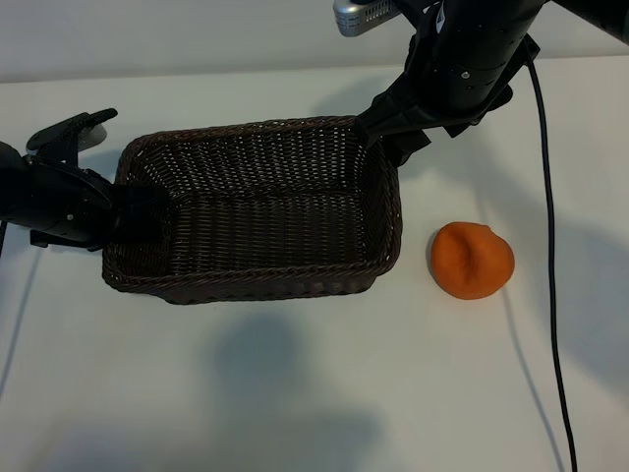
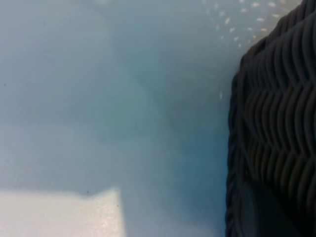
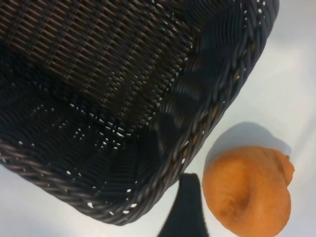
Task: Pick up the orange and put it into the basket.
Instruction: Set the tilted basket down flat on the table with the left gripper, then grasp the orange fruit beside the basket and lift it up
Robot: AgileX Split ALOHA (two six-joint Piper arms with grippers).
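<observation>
The orange [image 1: 472,260] lies on the white table to the right of the basket [image 1: 254,283], apart from it. The dark wicker basket has nothing in it. My left gripper [image 1: 136,214] is at the basket's left end, closed on that end's wall; the left wrist view shows the weave [image 2: 276,123] close up beside bare table. My right gripper [image 1: 398,138] hangs open above the basket's far right corner, holding nothing. In the right wrist view, one of its fingers [image 3: 187,210] shows between the basket's rim [image 3: 217,106] and the orange [image 3: 249,192]; the other finger is out of view.
A black cable [image 1: 550,246] runs down the table right of the orange. White tabletop [image 1: 295,393] lies in front of the basket and around the orange.
</observation>
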